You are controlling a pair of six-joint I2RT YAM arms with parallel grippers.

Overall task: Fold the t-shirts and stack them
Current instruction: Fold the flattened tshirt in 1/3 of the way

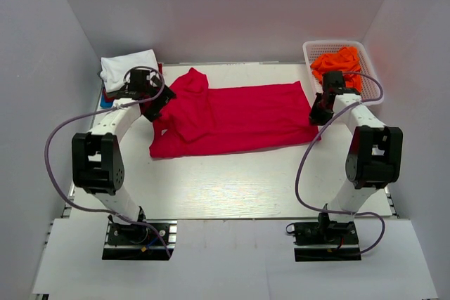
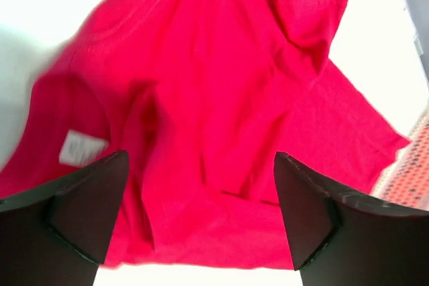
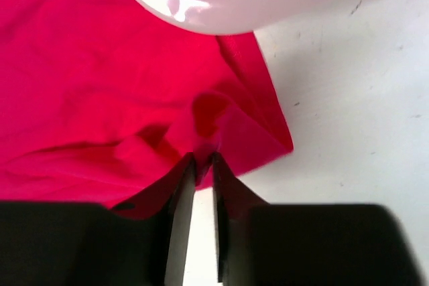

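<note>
A crimson-red t-shirt (image 1: 239,119) lies spread across the middle of the table, its neck end at the left with one sleeve folded over. Its white neck label (image 2: 82,149) shows in the left wrist view. My left gripper (image 1: 156,105) is open and hovers over the shirt's neck end (image 2: 201,132). My right gripper (image 1: 320,114) is shut on the shirt's hem corner (image 3: 204,159) at the right, and the cloth bunches there. A white shirt (image 1: 128,68) lies folded at the back left on darker ones. An orange shirt (image 1: 337,62) sits in the basket.
A white mesh basket (image 1: 313,48) stands at the back right, close behind my right gripper. The stack under the white shirt shows red and blue edges (image 1: 107,98). White walls enclose the table on three sides. Bare tabletop (image 1: 232,184) lies in front of the shirt.
</note>
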